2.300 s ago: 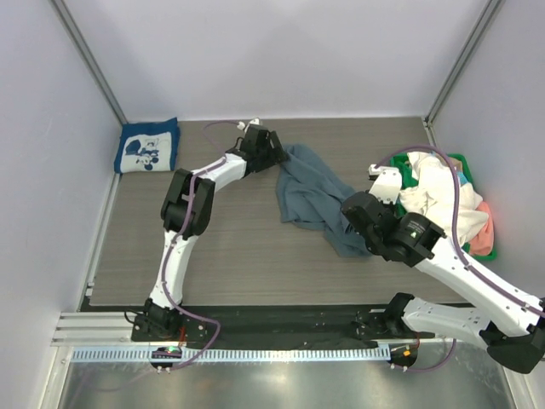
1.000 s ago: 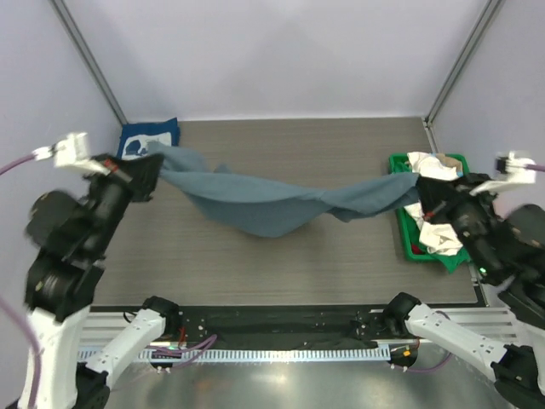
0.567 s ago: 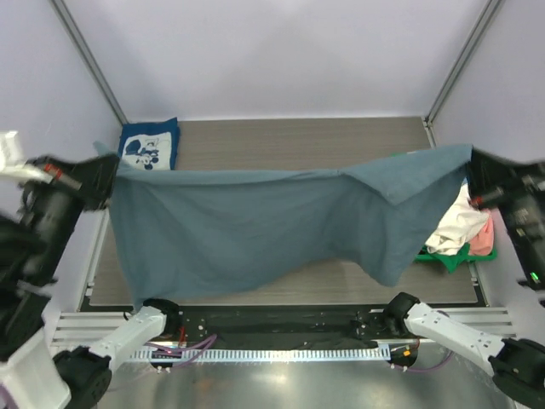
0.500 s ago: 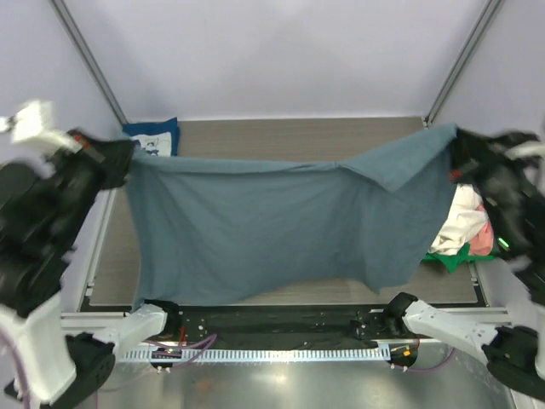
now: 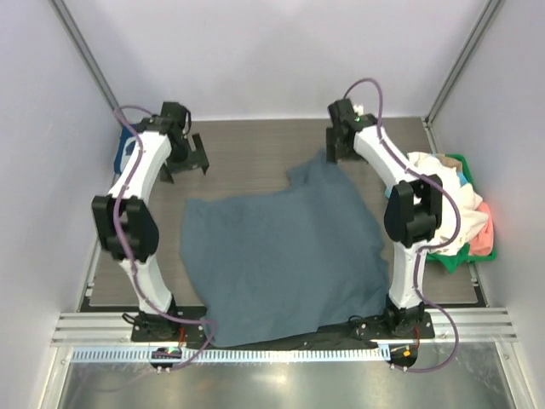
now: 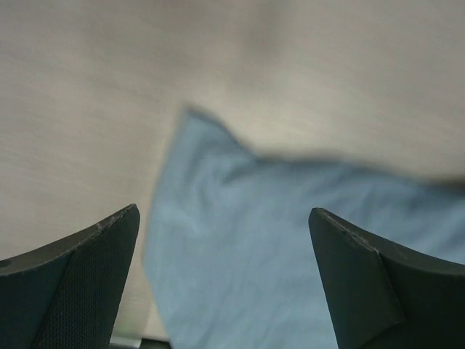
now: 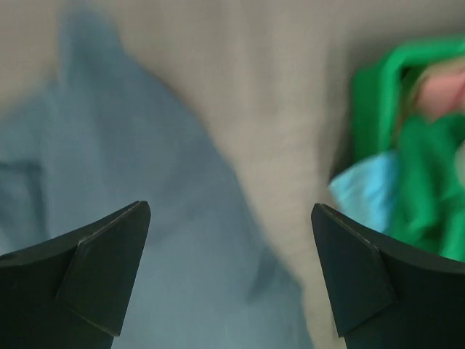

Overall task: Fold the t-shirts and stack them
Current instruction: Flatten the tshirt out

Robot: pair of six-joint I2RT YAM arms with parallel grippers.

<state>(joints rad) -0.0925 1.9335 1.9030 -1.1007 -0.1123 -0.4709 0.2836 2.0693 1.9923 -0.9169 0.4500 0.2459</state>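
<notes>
The slate-blue t-shirt [image 5: 281, 256] lies spread out on the table, its near hem reaching the front edge; it also shows in both wrist views [image 6: 290, 254] [image 7: 145, 189]. My left gripper [image 5: 183, 168] [image 6: 224, 211] hangs open above the table beyond the shirt's far left corner, holding nothing. At the shirt's far right corner my right gripper [image 5: 336, 156] [image 7: 231, 206] is open and empty too. A navy t-shirt [image 5: 121, 153] lies at the far left, mostly hidden behind my left arm.
A green basket [image 5: 460, 256] [image 7: 392, 102] stands at the right edge with white, cream and pink t-shirts [image 5: 443, 192] heaped in it; a teal cloth [image 7: 363, 190] shows at its side. Walls close in the table on three sides.
Both grippers held the slate-blue shirt stretched in the air, then let go. It now lies flat on the table, and both arms have reached to the far part of the table.
</notes>
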